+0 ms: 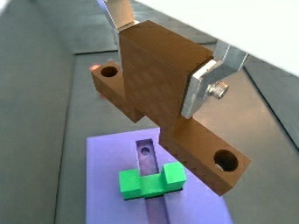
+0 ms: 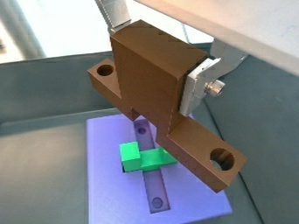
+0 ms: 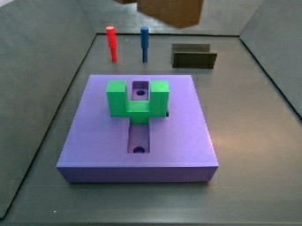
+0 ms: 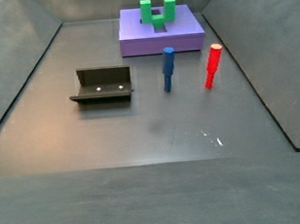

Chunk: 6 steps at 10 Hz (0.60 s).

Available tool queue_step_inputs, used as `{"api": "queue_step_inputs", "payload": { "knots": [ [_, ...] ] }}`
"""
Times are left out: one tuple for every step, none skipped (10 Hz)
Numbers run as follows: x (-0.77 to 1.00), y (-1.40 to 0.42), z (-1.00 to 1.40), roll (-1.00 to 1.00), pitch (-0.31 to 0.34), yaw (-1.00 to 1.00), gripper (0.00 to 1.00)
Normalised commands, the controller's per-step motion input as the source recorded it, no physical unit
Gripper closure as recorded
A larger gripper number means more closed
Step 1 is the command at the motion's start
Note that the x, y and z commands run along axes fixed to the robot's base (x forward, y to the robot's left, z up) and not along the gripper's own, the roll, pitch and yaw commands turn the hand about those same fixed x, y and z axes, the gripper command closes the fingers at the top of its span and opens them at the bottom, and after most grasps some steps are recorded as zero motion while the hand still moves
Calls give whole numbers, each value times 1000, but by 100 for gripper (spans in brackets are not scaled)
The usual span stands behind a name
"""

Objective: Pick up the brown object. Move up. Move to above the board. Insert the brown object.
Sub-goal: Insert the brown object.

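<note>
The gripper (image 2: 155,59) is clamping the brown object (image 2: 158,83) by its upright block, one flat silver finger (image 2: 195,90) pressing a side face while the opposite finger is showing only partly behind the block in both wrist views. The piece is hanging well clear of the floor, high above the board (image 2: 111,179); in a side view only its lower corner (image 3: 174,11) is peeking in at twelve o'clock.

Judging by this, the carry to above the board is under way or nearly finishing, and insertion is not yet done. The next move is probably calling for aligning the narrow base strip with the lengthwise groove (image 2: 152,185) beside the green U-shaped block (image 2: 142,157), then lowering straight.

The brown piece is looking wood-coloured and matte, with round holes near the strip's ends. The board is a smooth lavender slab. Away from it are standing a red peg (image 4: 215,66), a blue peg (image 4: 169,68) and a dark olive open box (image 4: 104,85).
</note>
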Motion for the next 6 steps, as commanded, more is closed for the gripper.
{"api": "queue_step_inputs", "payload": {
  "knots": [
    [0,-63,-240,111,0,-997,100],
    [0,-103,-240,119,0,-974,100],
    [0,-160,-283,71,0,-971,100],
    [0,-249,-371,9,0,-963,100],
    [0,-291,-400,0,-31,-929,100],
    [0,-366,-429,0,-36,-851,100]
  ]
}}
